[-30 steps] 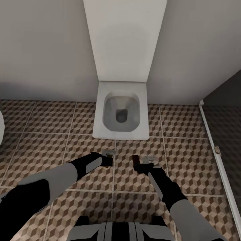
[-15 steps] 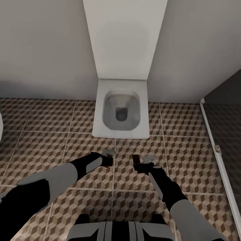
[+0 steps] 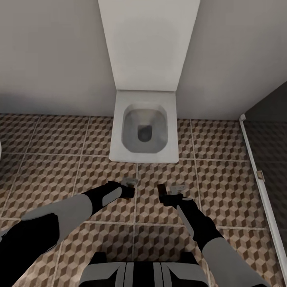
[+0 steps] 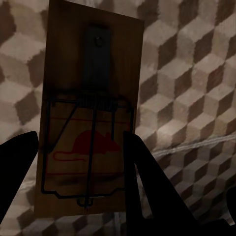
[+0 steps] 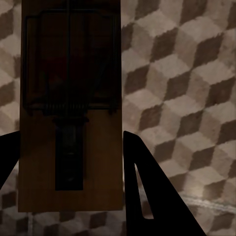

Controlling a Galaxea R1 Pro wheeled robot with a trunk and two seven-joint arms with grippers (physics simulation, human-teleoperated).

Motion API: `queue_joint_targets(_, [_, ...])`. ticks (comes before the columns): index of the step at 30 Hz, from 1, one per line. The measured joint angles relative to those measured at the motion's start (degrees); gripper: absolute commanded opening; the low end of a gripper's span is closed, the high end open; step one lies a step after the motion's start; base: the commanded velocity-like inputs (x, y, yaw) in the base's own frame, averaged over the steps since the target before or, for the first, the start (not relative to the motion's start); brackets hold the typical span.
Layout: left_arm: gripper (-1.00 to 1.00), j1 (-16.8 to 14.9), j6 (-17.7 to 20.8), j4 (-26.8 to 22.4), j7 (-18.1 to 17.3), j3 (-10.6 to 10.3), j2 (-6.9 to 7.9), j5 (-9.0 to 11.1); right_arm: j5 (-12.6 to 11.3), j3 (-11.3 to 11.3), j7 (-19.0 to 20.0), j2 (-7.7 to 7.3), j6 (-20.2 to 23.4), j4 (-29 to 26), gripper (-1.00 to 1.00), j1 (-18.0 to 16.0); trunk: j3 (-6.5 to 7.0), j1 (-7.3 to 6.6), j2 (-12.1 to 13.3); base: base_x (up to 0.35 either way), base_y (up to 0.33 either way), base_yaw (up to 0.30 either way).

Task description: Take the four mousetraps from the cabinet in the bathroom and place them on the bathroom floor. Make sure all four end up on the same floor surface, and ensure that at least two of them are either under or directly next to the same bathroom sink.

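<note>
Both arms hold a mousetrap low over the bathroom floor (image 3: 48, 139), in front of the toilet (image 3: 144, 131).

The left gripper (image 4: 81, 162) has its two dark fingers (image 4: 142, 182) closed on the long edges of a mousetrap (image 4: 88, 113); the slab sits between them, its red mouse print and wire frame at the finger end, its metal plate at the far end, over the cube-patterned tiles; the right gripper (image 5: 69, 167) likewise clamps the second mousetrap (image 5: 69, 98) between its fingers (image 5: 147, 187), metal plate nearer the fingers, wire frame farther out; in the head view both grippers hang just short of the toilet's front edge, near each other but apart.
</note>
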Motion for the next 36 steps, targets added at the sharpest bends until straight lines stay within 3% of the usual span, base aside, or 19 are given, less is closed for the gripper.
queue_joint_targets(14, [-1.0,0.01,-0.14,0.0,-0.07,0.04,0.0,0.0,0.2,-0.03,-0.06,-0.23,-0.4,-0.36,-1.0,0.0,-1.27,0.0,0.0,0.0,0.0,0.0])
queue_joint_targets(20, [-1.0,0.01,-0.18,0.05,-0.04,0.11,0.0,0.0,0.23,0.08,-0.01,-0.23,-5.13,-0.43,-1.0,0.0,-1.8,0.0,0.0,0.0,0.0,0.0])
queue_joint_targets(21, [-1.0,0.01,-0.18,0.06,-0.02,0.09,0.0,0.0,0.23,0.28,-0.02,-0.18,-6.35,-0.43,-1.0,0.0,-1.84,0.0,0.0,0.0,0.0,0.0])
queue_joint_targets(22, [-1.0,0.01,-0.18,0.08,0.04,0.1,0.0,0.0,0.21,1.94,-0.03,-0.08,-9.18,-0.44,-1.0,0.0,-1.86,0.0,0.0,0.0,0.0,0.0])
queue_joint_targets(27, [-1.0,0.0,-0.11,0.09,0.16,0.07,-0.07,0.01,0.25,4.98,-0.08,0.03,-11.26,-0.67,-1.0,0.0,-1.88,0.0,0.0,0.0,0.0,0.0])
queue_joint_targets(36, [-1.0,0.0,-0.01,0.08,0.14,0.23,-0.17,0.0,0.26,5.77,-0.02,-0.08,-11.71,-1.21,-1.0,0.0,-1.88,0.0,0.0,0.0,0.0,0.0])
